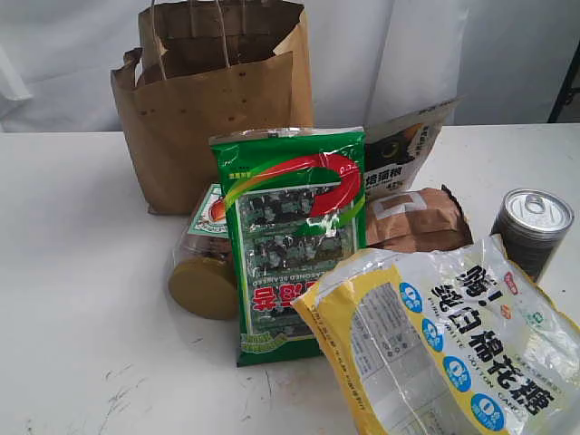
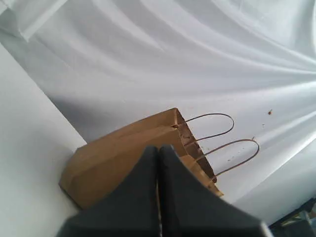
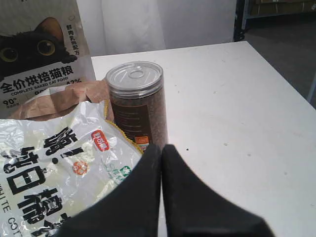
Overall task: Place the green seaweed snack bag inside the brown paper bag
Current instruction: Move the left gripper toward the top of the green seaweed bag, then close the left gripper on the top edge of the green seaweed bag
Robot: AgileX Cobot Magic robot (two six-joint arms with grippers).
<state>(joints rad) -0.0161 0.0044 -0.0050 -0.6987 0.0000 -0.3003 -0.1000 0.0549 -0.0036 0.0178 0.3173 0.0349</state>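
Near the middle of the desk, the seaweed packet [image 1: 290, 240] leaned on a jar [image 1: 204, 272], in front of the open paper bag [image 1: 195, 136] at the back edge. Advised: pinch its top edge, lift clear, and lower it edgewise. Both hands were closed and empty: the left gripper [image 2: 158, 153] faced the bag, and the right gripper [image 3: 162, 150] faced a can [image 3: 137, 98].
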